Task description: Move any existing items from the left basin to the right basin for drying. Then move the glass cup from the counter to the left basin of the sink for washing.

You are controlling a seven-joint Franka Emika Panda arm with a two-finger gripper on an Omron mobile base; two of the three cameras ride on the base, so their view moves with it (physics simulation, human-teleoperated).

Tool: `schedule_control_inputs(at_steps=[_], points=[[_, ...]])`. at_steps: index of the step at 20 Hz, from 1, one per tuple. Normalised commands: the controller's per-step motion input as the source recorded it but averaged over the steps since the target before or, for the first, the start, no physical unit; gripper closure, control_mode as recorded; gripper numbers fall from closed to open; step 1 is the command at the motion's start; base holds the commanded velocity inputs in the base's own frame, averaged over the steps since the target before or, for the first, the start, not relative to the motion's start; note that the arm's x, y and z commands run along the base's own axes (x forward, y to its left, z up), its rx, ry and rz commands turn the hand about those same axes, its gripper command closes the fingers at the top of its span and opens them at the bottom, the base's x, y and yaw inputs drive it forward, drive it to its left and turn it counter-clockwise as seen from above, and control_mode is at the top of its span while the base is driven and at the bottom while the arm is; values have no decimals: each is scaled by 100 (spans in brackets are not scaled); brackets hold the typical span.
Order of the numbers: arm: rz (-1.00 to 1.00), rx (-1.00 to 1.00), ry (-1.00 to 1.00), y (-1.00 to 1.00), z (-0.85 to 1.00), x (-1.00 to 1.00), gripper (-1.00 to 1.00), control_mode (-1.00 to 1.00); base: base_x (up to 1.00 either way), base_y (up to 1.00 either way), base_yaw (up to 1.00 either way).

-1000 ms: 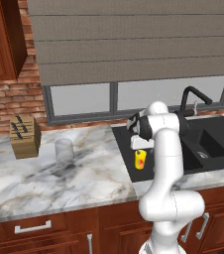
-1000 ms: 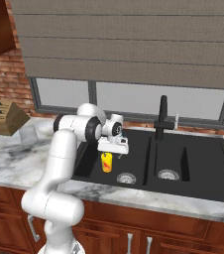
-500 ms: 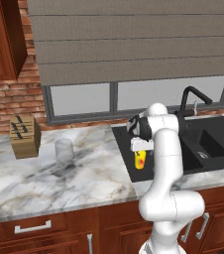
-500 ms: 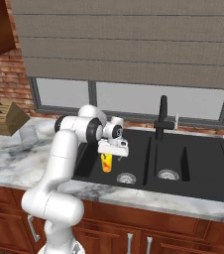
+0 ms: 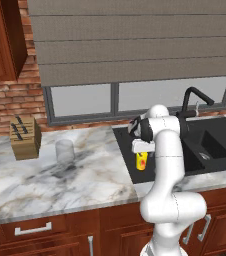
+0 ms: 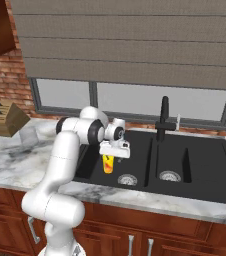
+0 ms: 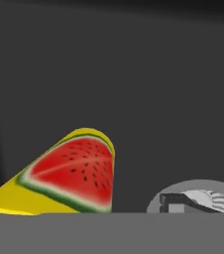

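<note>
Yellow plastic marks the small container point(image 6: 107, 164), which we see standing upright in the left basin point(image 6: 87, 165), near its round silver drain point(image 6: 127, 179). In the hand view its side point(image 7: 69, 178) carries a red watermelon print, with the drain point(image 7: 198, 198) close beside it. We find the gripper point(image 6: 110, 156) directly over the container's top, pointing down. Its fingers appear to straddle the container, but we cannot tell whether they pinch it or stand clear of it.

We judge the first step to be at the grasp and not yet done: the container has not reached the right basin point(image 6: 205, 162). The glass cup point(image 5: 64, 150) rests on the counter point(image 5: 45, 180), well apart from the sink point(image 5: 212, 145), beside a knife block point(image 5: 25, 137). Both transfers remain.
</note>
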Motion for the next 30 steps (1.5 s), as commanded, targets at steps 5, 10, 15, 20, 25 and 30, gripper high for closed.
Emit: schedule_control_inputs(at_steps=[5, 10, 15, 20, 25, 30], points=[[0, 0, 0, 0, -2, 0, 100, -100, 0, 0, 0], [0, 2, -1, 0, 0, -6, 100, -100, 0, 0, 0], [-1, 1, -8, -1, 3, -36, 100, -100, 0, 0, 0], [-5, 0, -9, -7, 30, -53, 100, -100, 0, 0, 0], [-6, 0, -4, -12, 46, -45, 100, -100, 0, 0, 0], [-9, 0, 0, -18, 50, -31, 100, -100, 0, 0, 0]])
